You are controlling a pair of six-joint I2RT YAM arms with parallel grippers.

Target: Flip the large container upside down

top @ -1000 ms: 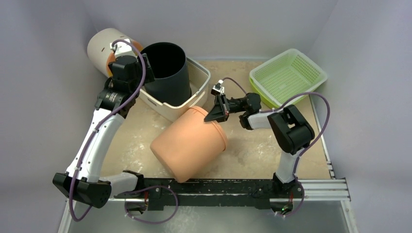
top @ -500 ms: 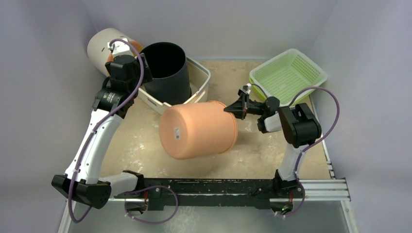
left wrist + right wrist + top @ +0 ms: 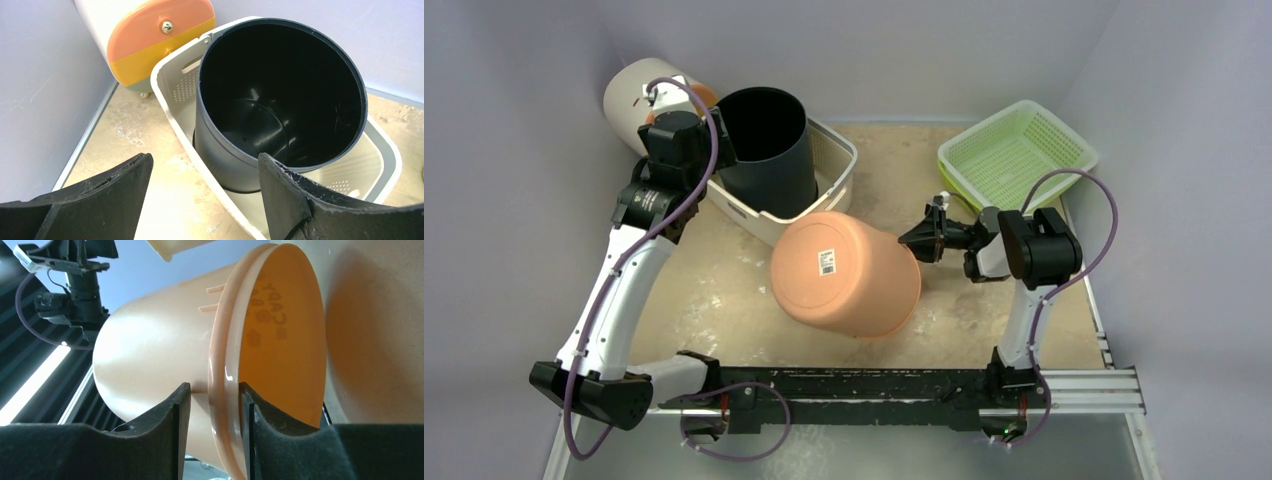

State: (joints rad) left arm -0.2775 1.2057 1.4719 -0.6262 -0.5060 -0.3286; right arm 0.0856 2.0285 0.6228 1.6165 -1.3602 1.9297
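Note:
The large orange container (image 3: pixel 844 275) is tilted with its labelled base facing up and left and its mouth turned down to the right, near the table's middle. My right gripper (image 3: pixel 921 240) is opening around its rim at the right side. In the right wrist view the fingers (image 3: pixel 214 405) stand apart around the thick rim and wall of the orange container (image 3: pixel 155 345), one finger outside and one inside. My left gripper (image 3: pixel 721 140) is open and empty, hovering by the black bin; its fingers (image 3: pixel 205 165) stand wide apart.
A black bin (image 3: pixel 769 150) stands upright in a white basket (image 3: pixel 834 190) at the back left; both show in the left wrist view (image 3: pixel 280 100), (image 3: pixel 170 95). A cream and orange canister (image 3: pixel 639 95) lies in the back left corner. A green basket (image 3: pixel 1016 155) sits back right.
My right gripper has swung right and rolled over, carrying the orange container from lying on its side to base-up and tilted. The left arm has barely moved.

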